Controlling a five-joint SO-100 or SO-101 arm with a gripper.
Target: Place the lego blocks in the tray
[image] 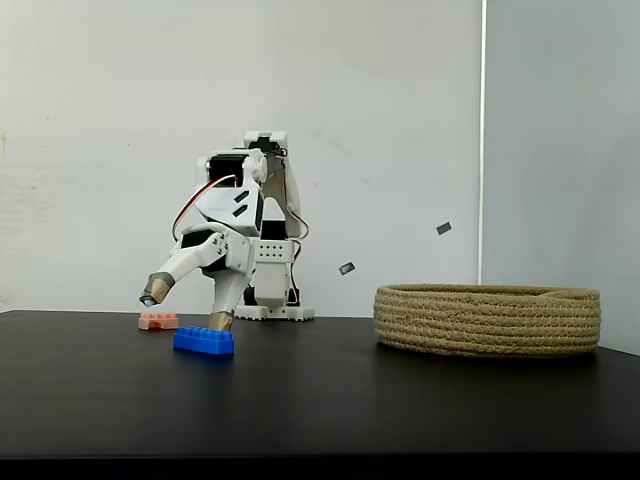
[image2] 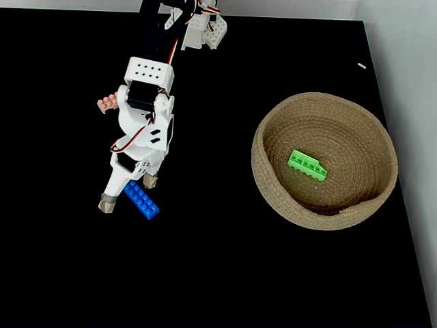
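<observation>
From the side, the tray (image: 488, 319) wall hides its contents; the fixed view from above shows the green brick (image2: 306, 165) lying inside it. The arm partly covers the pink brick (image2: 107, 104) there. The gripper (image2: 128, 192) is spread wide and holds nothing, its fingertips either side of the blue brick (image2: 141, 199) on the black worktop (image2: 205, 273), left of the tray.

No text, label, brand, number or sign can be read in either fixed view. The arm (image: 245, 235), bricks and basket (image2: 273, 198) bear no legible markings. The small dark marks on the far wall are too small to make out.
</observation>
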